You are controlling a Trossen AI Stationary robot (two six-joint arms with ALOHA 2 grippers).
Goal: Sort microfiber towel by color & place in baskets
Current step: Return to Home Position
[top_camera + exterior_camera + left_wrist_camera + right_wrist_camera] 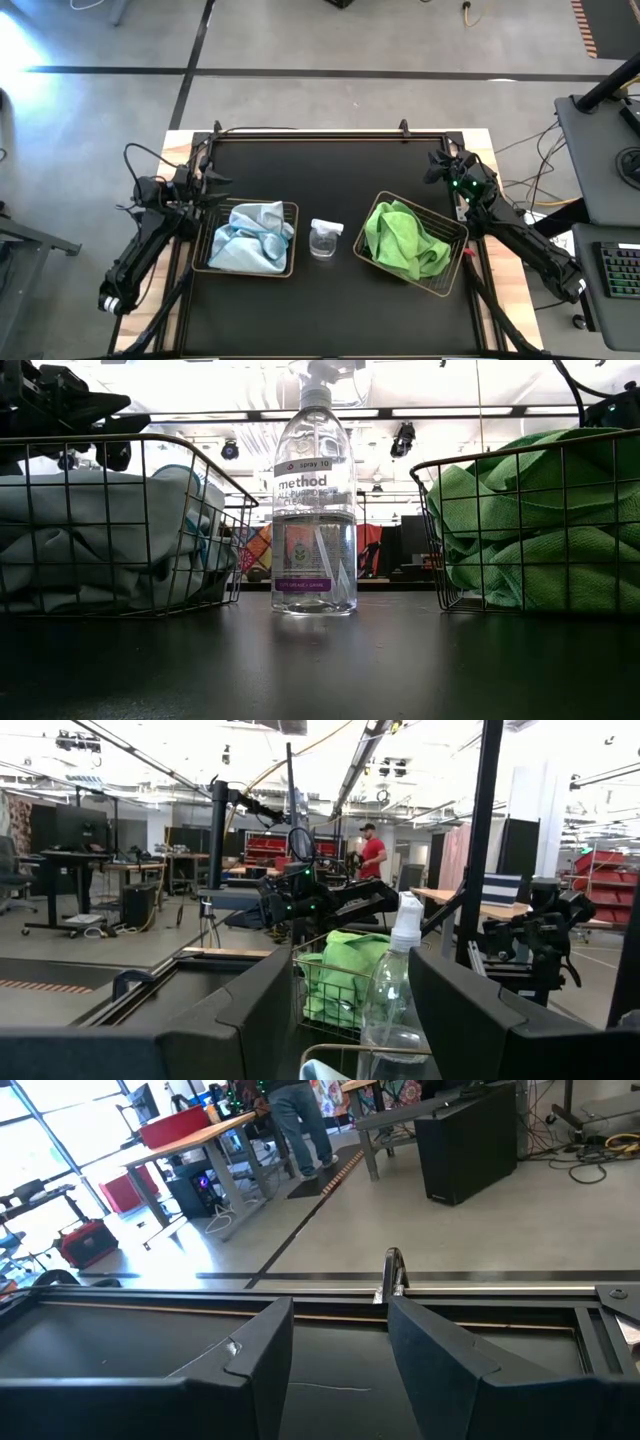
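Because no cloth lies loose on the black tabletop (330, 170), the sorting looks finished. The pale blue microfiber towels (248, 238) are heaped in the left wire basket (296, 215), and the lime green microfiber towels (405, 240) fill the right wire basket (440, 290), which sits turned at a slight angle. Neither colour shows in the other's basket. A clear spray bottle (325, 240) stands upright between the two baskets, apart from both.

Neither arm is over a basket. The left claw (350, 965) sits at the left side of the tabletop, just beside the outer edge of the blue basket, facing across toward the bottle and the green pile. Its fingers are spread apart and carry nothing. The right claw (338, 1315) sits at the right side, near the far corner of the green basket, facing the rail at the back of the tabletop. Its fingers are also spread and empty.

As a judgement, nothing is left to sort. All that appears to remain is for the arms to settle into their resting pose.
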